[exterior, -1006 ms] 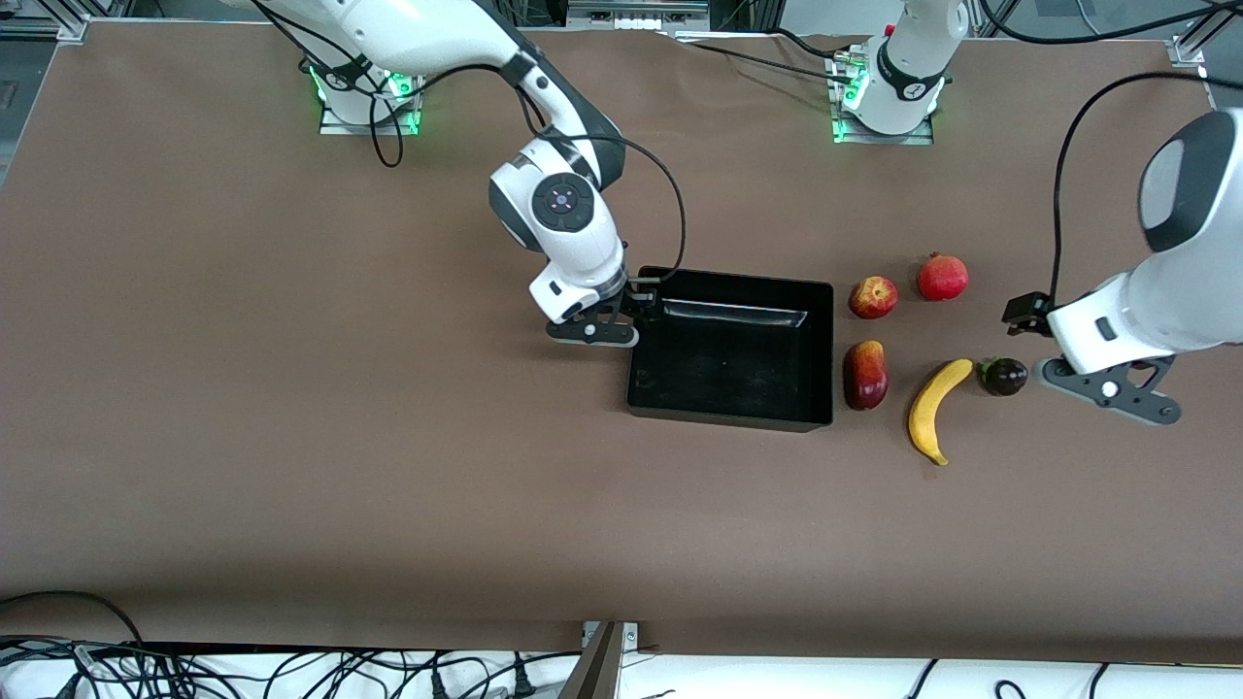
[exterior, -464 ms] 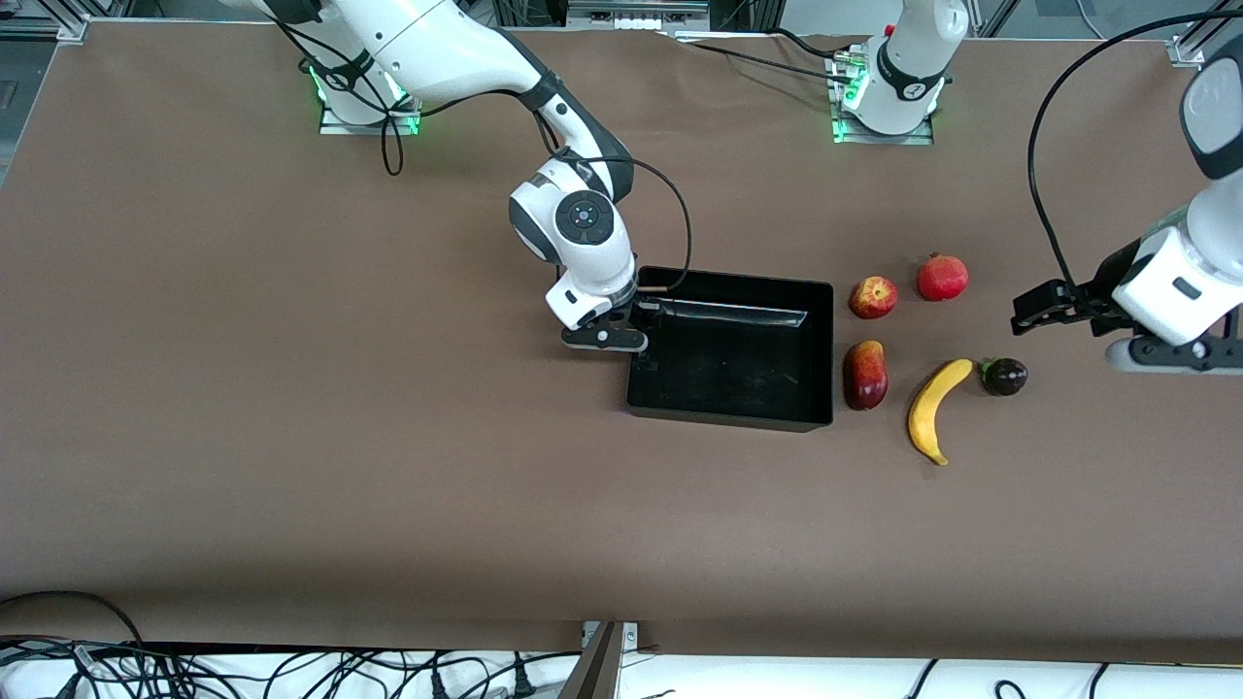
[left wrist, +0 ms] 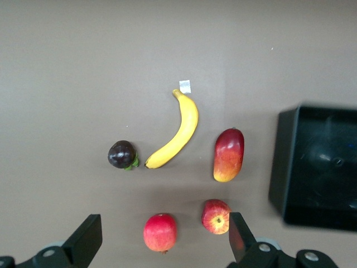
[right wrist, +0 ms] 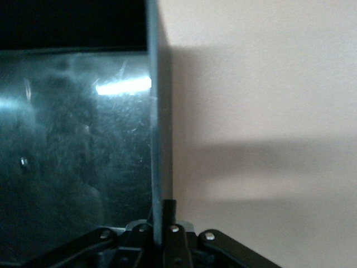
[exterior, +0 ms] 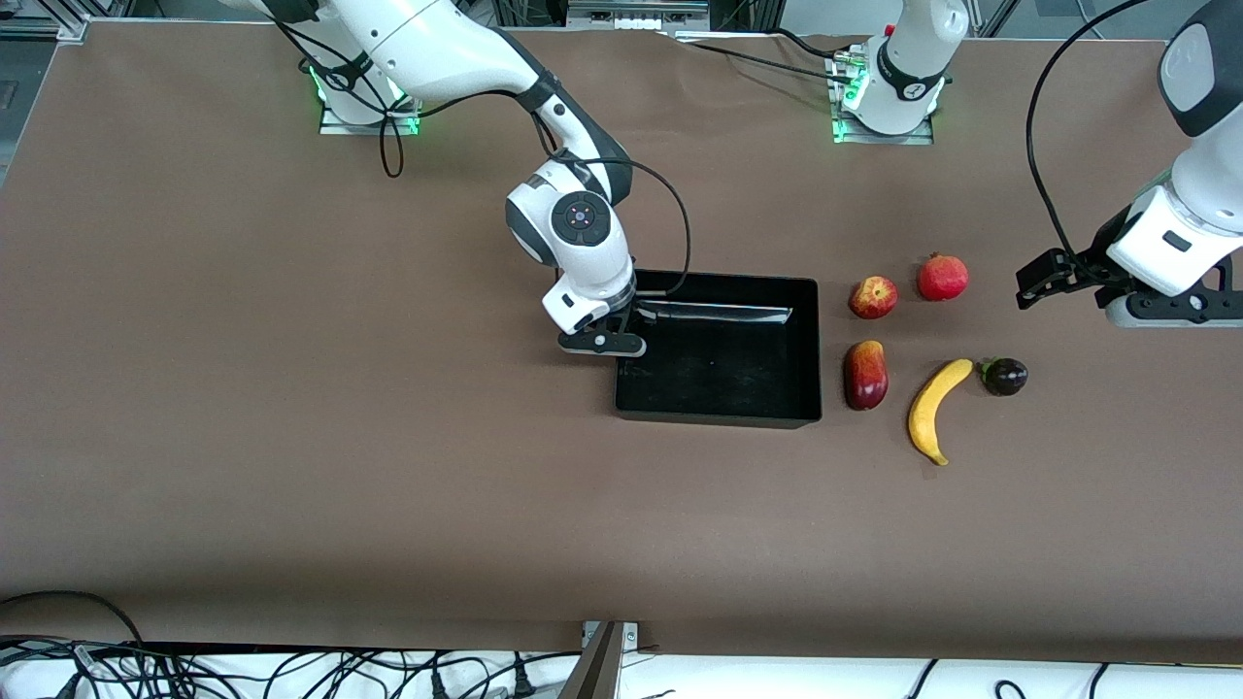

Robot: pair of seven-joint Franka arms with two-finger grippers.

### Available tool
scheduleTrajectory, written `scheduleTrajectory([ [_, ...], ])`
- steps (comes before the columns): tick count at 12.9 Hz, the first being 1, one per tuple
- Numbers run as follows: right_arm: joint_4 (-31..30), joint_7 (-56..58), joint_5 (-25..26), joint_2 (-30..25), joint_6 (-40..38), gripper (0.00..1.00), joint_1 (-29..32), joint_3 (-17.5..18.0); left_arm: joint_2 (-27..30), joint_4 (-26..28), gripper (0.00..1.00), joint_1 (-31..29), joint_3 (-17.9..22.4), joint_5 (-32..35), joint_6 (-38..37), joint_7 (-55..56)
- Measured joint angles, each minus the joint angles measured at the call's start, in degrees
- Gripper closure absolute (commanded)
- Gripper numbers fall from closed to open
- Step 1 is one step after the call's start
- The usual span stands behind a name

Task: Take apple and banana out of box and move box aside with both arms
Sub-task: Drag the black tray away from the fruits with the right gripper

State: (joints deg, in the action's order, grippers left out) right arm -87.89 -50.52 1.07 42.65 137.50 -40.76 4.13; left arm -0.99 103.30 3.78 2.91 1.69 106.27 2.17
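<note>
The black box (exterior: 719, 418) sits mid-table. My right gripper (exterior: 620, 337) is shut on the box's wall at the right arm's end; the right wrist view shows that wall (right wrist: 158, 139) pinched in my right gripper (right wrist: 164, 215). Beside the box toward the left arm's end lie the apple (exterior: 873, 297), pomegranate (exterior: 942, 278), mango (exterior: 865, 375), banana (exterior: 934, 410) and purple fruit (exterior: 1004, 376). My left gripper (exterior: 1170, 309) is open and empty, high over that end. In the left wrist view the left gripper (left wrist: 164, 226) frames the pomegranate (left wrist: 160, 231) and apple (left wrist: 216, 215) far below.
The left wrist view also shows the banana (left wrist: 177, 132), mango (left wrist: 228, 154), purple fruit (left wrist: 121, 154) and the box's end (left wrist: 281, 162). Brown table surface (exterior: 291, 408) stretches around the box. Cables lie along the table's near edge.
The box has slid a little toward the right arm's end with my right gripper on its wall. My left gripper has risen and drawn away from beside the purple fruit.
</note>
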Motion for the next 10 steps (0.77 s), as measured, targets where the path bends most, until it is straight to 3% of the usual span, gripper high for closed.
scheduleTrajectory([
  [4, 0.27, 9.46, 0.04, -5.50, -9.06, 1.00, 3.37, -2.33, 0.17, -0.14, 0.00, -1.12, -1.10, 0.42, -4.03, 0.00],
  [10, -6.57, 39.08, -1.59, -16.35, -16.46, 1.00, 22.51, -2.93, 1.26, -0.61, 0.00, -2.08, -1.10, 0.45, -9.05, -2.44],
])
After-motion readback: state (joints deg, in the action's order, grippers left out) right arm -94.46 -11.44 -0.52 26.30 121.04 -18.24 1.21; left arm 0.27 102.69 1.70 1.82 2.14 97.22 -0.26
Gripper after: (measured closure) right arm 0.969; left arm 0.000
